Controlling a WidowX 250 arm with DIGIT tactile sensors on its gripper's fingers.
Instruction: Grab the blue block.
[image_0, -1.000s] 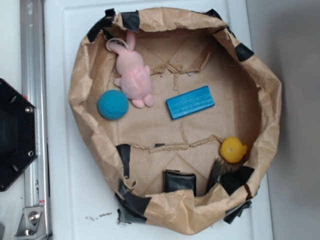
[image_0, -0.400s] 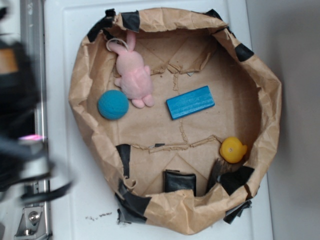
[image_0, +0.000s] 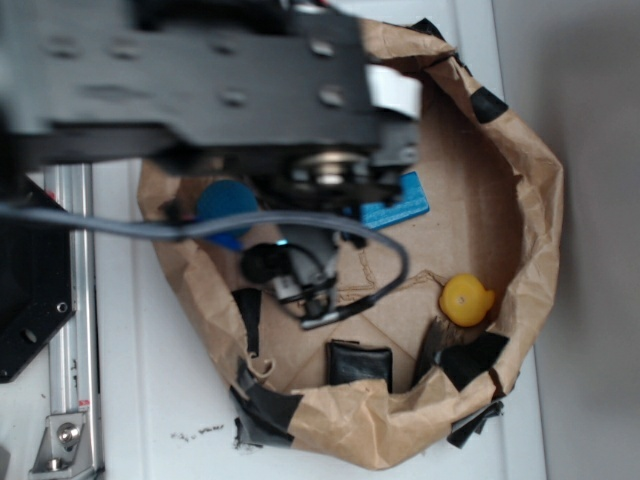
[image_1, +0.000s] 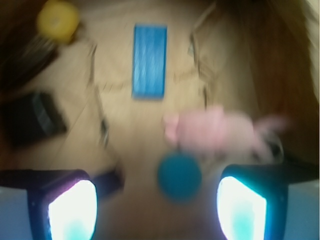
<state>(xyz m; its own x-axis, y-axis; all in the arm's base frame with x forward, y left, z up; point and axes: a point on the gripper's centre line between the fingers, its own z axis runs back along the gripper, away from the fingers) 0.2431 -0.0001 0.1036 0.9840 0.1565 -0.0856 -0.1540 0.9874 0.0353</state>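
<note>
The blue block (image_1: 150, 61) lies flat on the brown paper floor, far ahead of my gripper and upright in the blurred wrist view. My gripper (image_1: 157, 210) is open, with nothing between its fingers (image_1: 72, 210). In the exterior view my arm (image_0: 230, 90) hangs over the upper left of the paper bag, and only the right end of the blue block (image_0: 402, 206) shows from under it. The gripper's tips are hidden there.
A teal fuzzy ball (image_1: 179, 176) sits just ahead of the fingers, partly showing in the exterior view (image_0: 228, 200). A pink plush bunny (image_1: 215, 131) lies beyond it. A yellow duck (image_0: 466, 299) and a black pouch (image_0: 360, 362) sit by the raised paper wall (image_0: 535, 200).
My arm has swung in from the left edge to over the bag, now covering the bunny and most of the blue block. The objects have not moved.
</note>
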